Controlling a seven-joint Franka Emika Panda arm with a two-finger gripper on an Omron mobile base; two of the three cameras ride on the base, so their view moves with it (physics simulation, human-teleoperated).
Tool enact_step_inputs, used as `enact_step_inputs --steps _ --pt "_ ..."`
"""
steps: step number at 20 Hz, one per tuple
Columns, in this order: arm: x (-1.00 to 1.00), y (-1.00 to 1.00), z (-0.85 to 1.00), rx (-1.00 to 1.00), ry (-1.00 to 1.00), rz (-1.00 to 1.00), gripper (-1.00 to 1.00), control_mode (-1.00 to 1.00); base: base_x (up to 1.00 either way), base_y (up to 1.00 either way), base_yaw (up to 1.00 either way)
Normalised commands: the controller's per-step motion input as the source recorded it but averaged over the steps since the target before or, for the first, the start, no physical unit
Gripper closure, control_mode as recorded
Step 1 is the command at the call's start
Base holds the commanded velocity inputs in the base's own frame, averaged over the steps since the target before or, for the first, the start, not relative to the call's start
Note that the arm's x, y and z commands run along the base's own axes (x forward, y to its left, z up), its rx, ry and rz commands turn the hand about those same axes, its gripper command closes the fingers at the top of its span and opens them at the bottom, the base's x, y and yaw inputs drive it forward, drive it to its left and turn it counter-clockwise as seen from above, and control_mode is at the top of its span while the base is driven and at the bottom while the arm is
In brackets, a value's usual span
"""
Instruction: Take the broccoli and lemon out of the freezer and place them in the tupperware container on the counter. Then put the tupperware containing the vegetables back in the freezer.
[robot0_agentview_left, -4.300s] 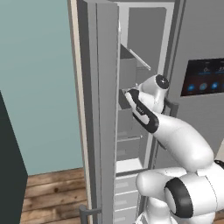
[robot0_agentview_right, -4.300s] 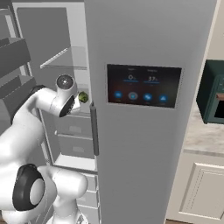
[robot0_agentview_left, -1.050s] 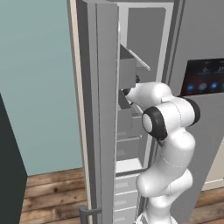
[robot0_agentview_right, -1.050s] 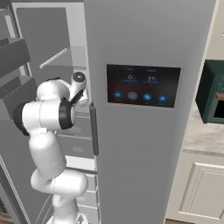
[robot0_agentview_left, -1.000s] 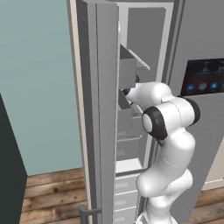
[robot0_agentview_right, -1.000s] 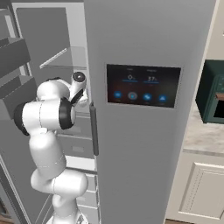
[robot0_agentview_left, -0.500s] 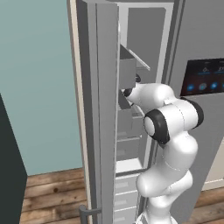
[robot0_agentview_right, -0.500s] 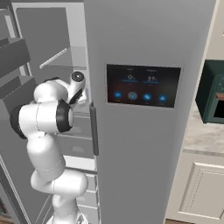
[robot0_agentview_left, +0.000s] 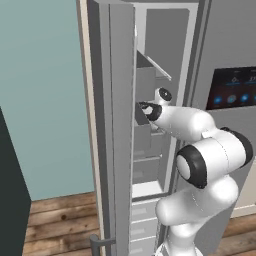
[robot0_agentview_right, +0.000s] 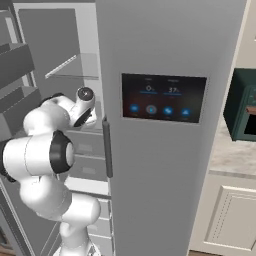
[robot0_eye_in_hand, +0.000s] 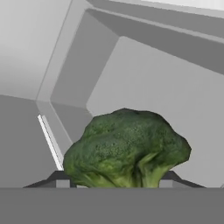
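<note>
Hand view placed the broccoli (robot0_eye_in_hand: 127, 148) directly ahead of the end effector (robot0_eye_in_hand: 114, 183), between the two finger tips (robot0_eye_in_hand: 62, 183), which stood part open on either side of its base. Contact between pads and vegetable could not be confirmed, so whether a grip existed could not be told. The broccoli sat inside the freezer (robot0_eye_in_hand: 144, 74), with grey walls behind and above it.

Handling judgement: the broccoli was probably light and fairly stiff at the stalk, while the lumpy crown would give slightly and offer uneven contact. The stalk or the lower sides of the crown appeared the better hold, since rounded florets could let the pads slip. Moderate closing force was judged sufficient; fragility was a minor concern.

Left base view showed what the hand view could not: the arm reached past the open door into the freezer (robot0_agentview_left: 150, 100), the wrist level with a middle shelf. Right base view added the freezer (robot0_agentview_right: 170, 60) display panel (robot0_agentview_right: 163, 98), the toaster oven (robot0_agentview_right: 242, 105) and the worktop (robot0_agentview_right: 232, 155), both well off to the end effector's right. Neither base view resolved the broccoli, which the arm and door hid.
</note>
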Motion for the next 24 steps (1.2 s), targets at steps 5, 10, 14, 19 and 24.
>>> enact_step_inputs --steps 5,10,14,19,24 --pt "-0.77 -0.28 0.44 0.00 0.00 0.00 1.00 -1.00 0.00 0.00 0.00" --pt "-0.79 -0.13 0.61 0.00 0.00 0.00 1.00 -1.00 0.00 0.00 0.00" --pt "-0.78 -0.27 0.81 0.00 0.00 0.00 1.00 -1.00 0.00 0.00 0.00" --pt "-0.87 -0.40 0.82 -0.04 0.00 0.00 1.00 -1.00 0.00 0.00 0.00" --pt "-1.00 -0.27 0.53 -0.13 0.00 0.00 1.00 -1.00 0.00 0.00 0.00"
